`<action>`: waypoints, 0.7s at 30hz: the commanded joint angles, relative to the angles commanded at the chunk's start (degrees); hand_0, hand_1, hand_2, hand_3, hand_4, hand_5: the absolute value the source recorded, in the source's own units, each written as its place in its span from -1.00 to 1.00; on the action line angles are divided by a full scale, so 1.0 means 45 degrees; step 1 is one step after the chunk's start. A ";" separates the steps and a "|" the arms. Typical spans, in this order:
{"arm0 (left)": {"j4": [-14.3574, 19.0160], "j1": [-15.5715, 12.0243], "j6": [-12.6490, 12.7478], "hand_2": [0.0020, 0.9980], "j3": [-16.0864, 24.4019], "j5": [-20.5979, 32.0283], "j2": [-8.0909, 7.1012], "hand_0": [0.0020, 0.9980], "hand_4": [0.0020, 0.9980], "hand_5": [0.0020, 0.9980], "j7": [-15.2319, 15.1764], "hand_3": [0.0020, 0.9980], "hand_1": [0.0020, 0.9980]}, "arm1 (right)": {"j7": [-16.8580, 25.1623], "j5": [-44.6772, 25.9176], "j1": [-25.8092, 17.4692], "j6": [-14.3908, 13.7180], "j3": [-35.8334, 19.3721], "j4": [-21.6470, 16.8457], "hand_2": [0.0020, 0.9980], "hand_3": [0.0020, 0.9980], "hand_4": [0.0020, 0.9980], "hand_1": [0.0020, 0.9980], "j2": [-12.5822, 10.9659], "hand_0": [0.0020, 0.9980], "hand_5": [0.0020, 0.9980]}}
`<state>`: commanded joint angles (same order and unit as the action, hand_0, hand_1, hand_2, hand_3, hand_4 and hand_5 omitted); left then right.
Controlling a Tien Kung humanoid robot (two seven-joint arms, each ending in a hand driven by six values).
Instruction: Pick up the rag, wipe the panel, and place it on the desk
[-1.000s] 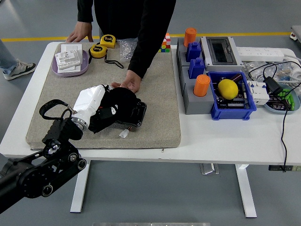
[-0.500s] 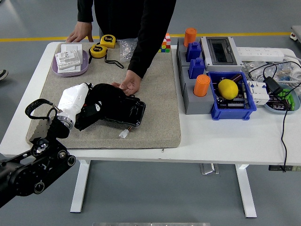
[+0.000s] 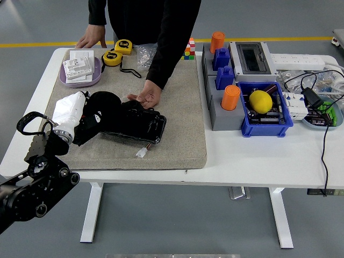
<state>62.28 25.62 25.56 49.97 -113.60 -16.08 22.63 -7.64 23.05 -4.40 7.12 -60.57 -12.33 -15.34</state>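
**Rag bunched at the panel's left end as a person steadied the far edge**

While the black rag [image 3: 99, 110] lay crumpled over the left end of the dark panel [image 3: 141, 126], you had the left hand [image 3: 80, 115] laid on it, white shell uppermost and dark fingers pressed down into the folds. How tightly those fingers were curled could not be told, since black cloth and black fingers ran together. The rag looked soft, light and limp, likely to drag and fold rather than slide flat, so a hold on the raised bunch at its middle seemed to suit you better than a loose edge. By contrast the panel looked stiff and glossy, liable to skid under a sideways push. At its far edge a person's hand [image 3: 142, 97] rested against it, apparently holding it in place. Both sat on the grey mat [image 3: 183, 134], which covered the left part of the white table [image 3: 258, 161]. A small white connector [image 3: 141, 152] lay just beside the panel's near edge. Farther back stood a purple tray [image 3: 97, 75] of white plates and two yellow tape measures [image 3: 117, 52]. Your right hand was not in view.
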 joint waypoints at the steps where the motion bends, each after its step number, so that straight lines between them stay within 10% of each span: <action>1: -0.0020 -0.0017 0.0032 0.18 0.0081 -0.0026 -0.0006 -0.45 -0.38 -0.97 -0.0002 0.03 -0.56 | -0.0001 0.0003 0.0002 0.0003 -0.0005 -0.0004 0.40 0.23 1.00 0.32 -0.0004 0.49 0.09; 21: -0.0139 -0.0133 0.0100 0.16 0.0381 -0.0117 -0.0053 -0.46 -0.40 -0.99 -0.0032 0.03 -0.57 | -0.0009 -0.0006 0.0004 0.0076 -0.0023 0.0006 0.40 0.23 1.00 0.32 -0.0001 0.48 0.10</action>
<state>61.65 25.02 26.01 51.69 -114.13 -16.32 22.49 -7.68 23.03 -4.38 7.46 -60.68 -12.31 -15.34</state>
